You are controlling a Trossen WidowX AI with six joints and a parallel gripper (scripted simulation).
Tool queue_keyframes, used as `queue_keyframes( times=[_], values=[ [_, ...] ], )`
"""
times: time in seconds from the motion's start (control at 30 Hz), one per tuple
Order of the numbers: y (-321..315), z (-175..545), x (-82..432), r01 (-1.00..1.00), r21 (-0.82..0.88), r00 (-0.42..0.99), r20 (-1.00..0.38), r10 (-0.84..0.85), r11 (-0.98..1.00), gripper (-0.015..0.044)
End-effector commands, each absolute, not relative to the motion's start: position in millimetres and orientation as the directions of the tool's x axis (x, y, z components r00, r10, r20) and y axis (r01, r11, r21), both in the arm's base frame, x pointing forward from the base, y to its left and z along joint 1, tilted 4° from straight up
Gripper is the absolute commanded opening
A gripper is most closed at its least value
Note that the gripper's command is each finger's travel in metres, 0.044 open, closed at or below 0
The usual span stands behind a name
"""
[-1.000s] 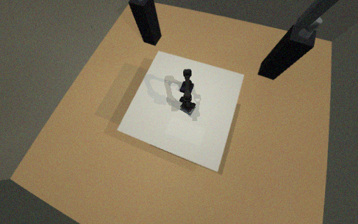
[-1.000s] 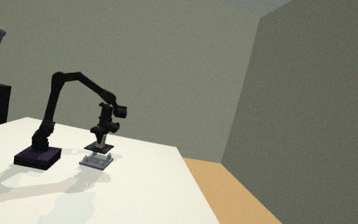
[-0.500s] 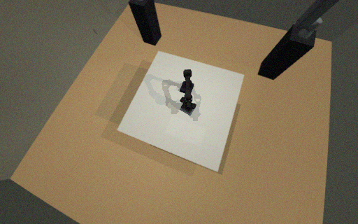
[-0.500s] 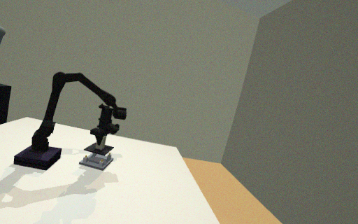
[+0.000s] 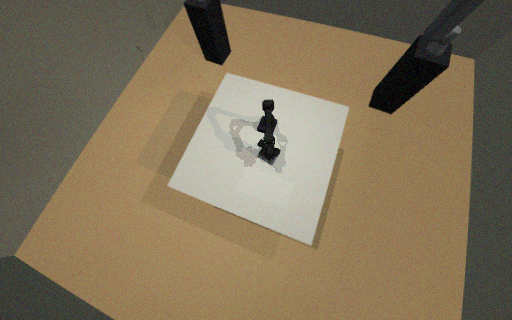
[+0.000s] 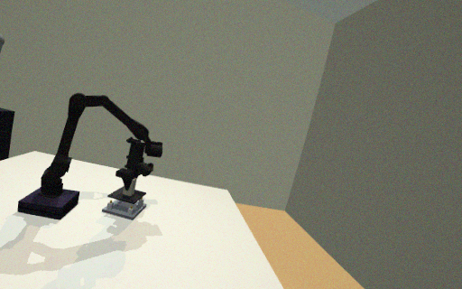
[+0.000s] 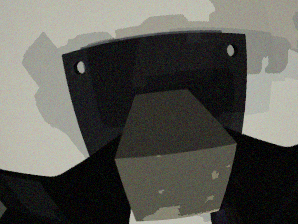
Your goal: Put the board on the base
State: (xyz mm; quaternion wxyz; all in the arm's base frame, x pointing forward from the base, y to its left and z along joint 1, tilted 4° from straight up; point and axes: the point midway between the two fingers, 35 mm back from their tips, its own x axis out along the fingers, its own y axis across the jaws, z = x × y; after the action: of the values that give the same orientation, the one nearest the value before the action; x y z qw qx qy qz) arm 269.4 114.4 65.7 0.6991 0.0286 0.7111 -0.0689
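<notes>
Fingers (image 6: 126,180) clenched on the grey handle (image 6: 129,188) (image 7: 175,185), one dark finger on each side of it. Handle sits on top of the black board (image 5: 269,157) (image 6: 135,196) (image 7: 112,80), handle side up. Board is right above the grey base (image 6: 122,211), roughly level, with a visible gap between the board and the base plate. Two corner holes (image 7: 80,67) visible in the wrist view, pale surface showing through; other corners hidden there. Gold pins (image 6: 131,209) just make out under the board, on the base; too small to tell how exactly they line up with the holes. Black arm (image 5: 268,120) (image 6: 122,121) arches over from a dark block (image 6: 63,211), which stands left of the base from where I'm looking, well apart from it. Base and block both on the white table (image 5: 270,215) (image 6: 189,239); shadows spread around and in front of the base. Tan surface (image 5: 400,200) (image 6: 266,230) lower down, beyond the table edge, to the right of the base.
</notes>
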Motion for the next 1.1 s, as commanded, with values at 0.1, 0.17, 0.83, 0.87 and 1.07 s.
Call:
queue_keyframes(
  times=[0.1, 0.17, 0.83, 0.87, 1.07],
  values=[
    [113.7, 58.1, 268.7, 0.128, -0.058, -0.023, -0.998, -0.056, 0.990, 0.0000],
    [113.6, 56.4, 268.7, 0.126, -0.058, -0.023, -0.998, -0.056, 0.990, 0.0000],
    [113.8, 54.5, 269.3, 0.132, -0.058, -0.021, -0.998, -0.056, 0.990, 0.0000],
    [113.8, 54.1, 269.3, 0.131, -0.058, -0.021, -0.998, -0.056, 0.990, 0.0000],
    [113.6, 51.6, 269.2, 0.129, -0.058, -0.021, -0.998, -0.056, 0.990, 0.0000]
  ],
)
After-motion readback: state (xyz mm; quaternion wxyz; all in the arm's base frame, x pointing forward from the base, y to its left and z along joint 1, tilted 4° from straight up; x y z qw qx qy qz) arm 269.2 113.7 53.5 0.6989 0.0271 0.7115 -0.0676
